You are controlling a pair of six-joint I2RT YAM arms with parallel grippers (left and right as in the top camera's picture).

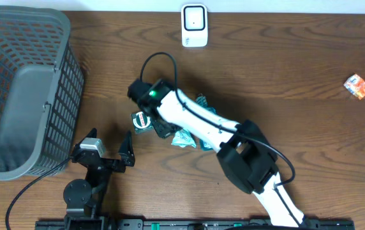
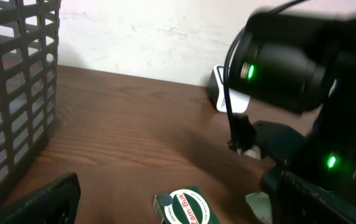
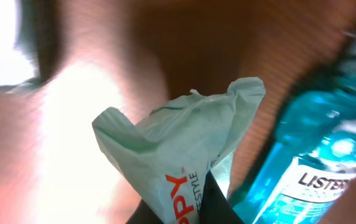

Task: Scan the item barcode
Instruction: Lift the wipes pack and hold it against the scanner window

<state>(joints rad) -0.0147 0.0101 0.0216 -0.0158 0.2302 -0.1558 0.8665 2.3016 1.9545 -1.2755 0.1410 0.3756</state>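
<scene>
Your right fingers (image 3: 218, 208) pinch just the crumpled end of the pale packet (image 3: 178, 143), left fingers (image 1: 127, 152) gaping idle: lift sharply and it could slip free.

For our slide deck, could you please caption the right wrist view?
Right gripper shut on a crumpled pale-green packet, with a blue Listerine bottle close beside it.

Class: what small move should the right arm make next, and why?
Probably lift straight up a little: the right gripper is shut on the pale green packet, close beside the mouthwash bottle, and the white scanner stands well away across the table.
</scene>
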